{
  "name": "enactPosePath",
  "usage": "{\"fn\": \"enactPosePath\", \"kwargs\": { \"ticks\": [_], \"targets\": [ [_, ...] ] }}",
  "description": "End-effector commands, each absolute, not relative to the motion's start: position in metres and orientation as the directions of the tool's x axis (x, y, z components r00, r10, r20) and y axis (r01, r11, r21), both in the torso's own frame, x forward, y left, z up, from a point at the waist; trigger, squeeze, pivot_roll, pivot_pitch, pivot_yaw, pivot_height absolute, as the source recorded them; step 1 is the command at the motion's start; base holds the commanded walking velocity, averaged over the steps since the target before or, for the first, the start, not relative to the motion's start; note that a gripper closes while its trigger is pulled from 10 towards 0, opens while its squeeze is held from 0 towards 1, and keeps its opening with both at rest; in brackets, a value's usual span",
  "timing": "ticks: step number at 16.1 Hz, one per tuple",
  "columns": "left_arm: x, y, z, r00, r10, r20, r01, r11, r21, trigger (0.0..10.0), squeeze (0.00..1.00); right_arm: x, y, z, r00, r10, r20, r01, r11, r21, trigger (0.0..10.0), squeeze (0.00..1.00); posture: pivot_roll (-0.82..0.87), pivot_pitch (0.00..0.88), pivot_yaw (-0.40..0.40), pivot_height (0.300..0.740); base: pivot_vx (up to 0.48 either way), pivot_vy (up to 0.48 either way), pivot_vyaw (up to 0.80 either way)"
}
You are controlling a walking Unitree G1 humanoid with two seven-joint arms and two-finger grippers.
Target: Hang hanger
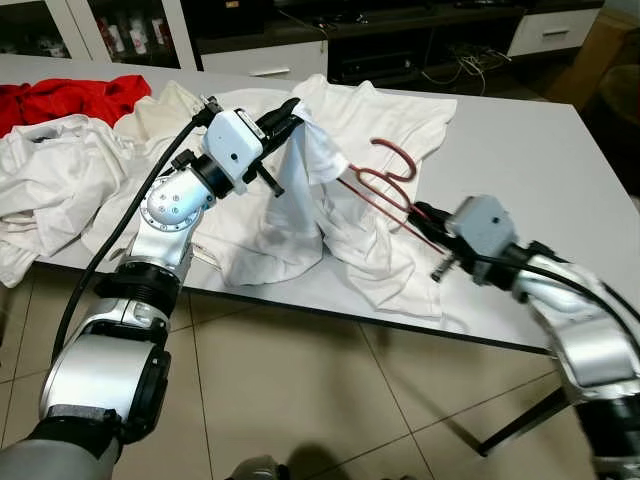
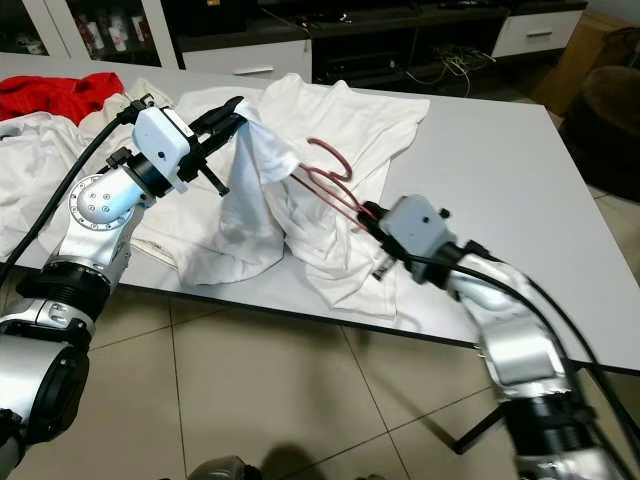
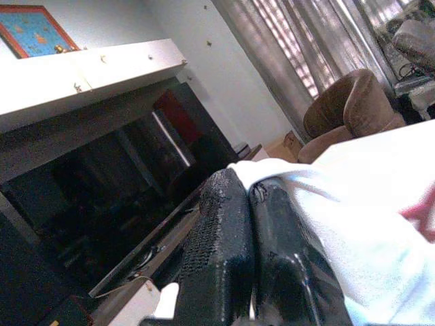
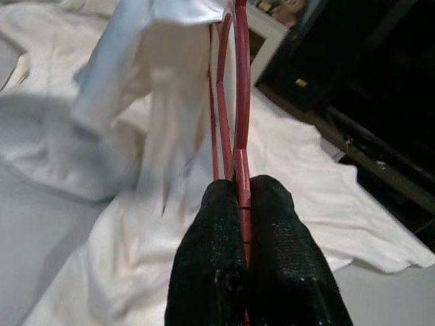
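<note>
Red hanger (image 1: 385, 183), over the worktop (image 1: 520, 150), jaws of right gripper (image 4: 242, 197) clamping its end; left gripper (image 1: 292, 112) is pinching the white shirt (image 1: 300, 170) aloft; feeding hanger into the lifted opening is needing slow, level travel.

Both arms: silver metallic shells with rounded joint housings. Left arm (image 1: 165, 210) shows small screws on its round joint cap and a black cable alongside. Each wrist carries a white boxy camera module. Gripper fingers (image 4: 272, 251) black, textured.
</note>
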State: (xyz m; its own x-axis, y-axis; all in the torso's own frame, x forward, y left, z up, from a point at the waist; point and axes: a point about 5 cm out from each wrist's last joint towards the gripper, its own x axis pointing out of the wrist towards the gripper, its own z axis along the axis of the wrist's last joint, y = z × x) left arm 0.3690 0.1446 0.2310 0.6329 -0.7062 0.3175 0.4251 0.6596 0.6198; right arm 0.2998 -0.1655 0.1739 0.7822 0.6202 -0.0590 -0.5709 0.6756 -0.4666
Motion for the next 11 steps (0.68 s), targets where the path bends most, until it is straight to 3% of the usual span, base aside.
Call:
{"fn": "enactPosePath", "kwargs": {
  "ticks": [1,8,9,10,11],
  "targets": [
    [0.369,0.143,0.238,0.616,-0.715,0.332,0.421,0.654,0.628,0.0,0.00,0.303,-0.162,0.182,0.788,0.615,-0.029,-0.548,0.679,-0.490,10.0,0.00,0.12,0.000,0.030,0.740,0.000,0.000,0.00],
    [0.369,0.145,0.236,0.631,-0.701,0.332,0.421,0.669,0.612,0.0,0.00,0.316,-0.150,0.188,0.831,0.551,0.078,-0.465,0.765,-0.446,10.0,0.00,0.13,0.000,0.023,0.740,0.000,0.000,0.00],
    [0.370,0.146,0.232,0.653,-0.688,0.315,0.425,0.678,0.600,2.1,0.00,0.315,-0.152,0.190,0.835,0.540,0.101,-0.451,0.779,-0.435,10.0,0.00,0.13,0.000,0.024,0.740,0.000,0.000,0.00],
    [0.373,0.148,0.228,0.681,-0.673,0.288,0.432,0.687,0.585,10.0,0.00,0.315,-0.154,0.192,0.838,0.531,0.127,-0.439,0.794,-0.421,10.0,0.00,0.13,0.000,0.024,0.740,0.000,0.000,0.00],
    [0.374,0.148,0.226,0.691,-0.667,0.278,0.434,0.690,0.579,10.0,0.00,0.314,-0.155,0.193,0.838,0.528,0.136,-0.435,0.799,-0.416,10.0,0.00,0.13,0.000,0.024,0.740,0.000,0.000,0.00]
  ]
}}
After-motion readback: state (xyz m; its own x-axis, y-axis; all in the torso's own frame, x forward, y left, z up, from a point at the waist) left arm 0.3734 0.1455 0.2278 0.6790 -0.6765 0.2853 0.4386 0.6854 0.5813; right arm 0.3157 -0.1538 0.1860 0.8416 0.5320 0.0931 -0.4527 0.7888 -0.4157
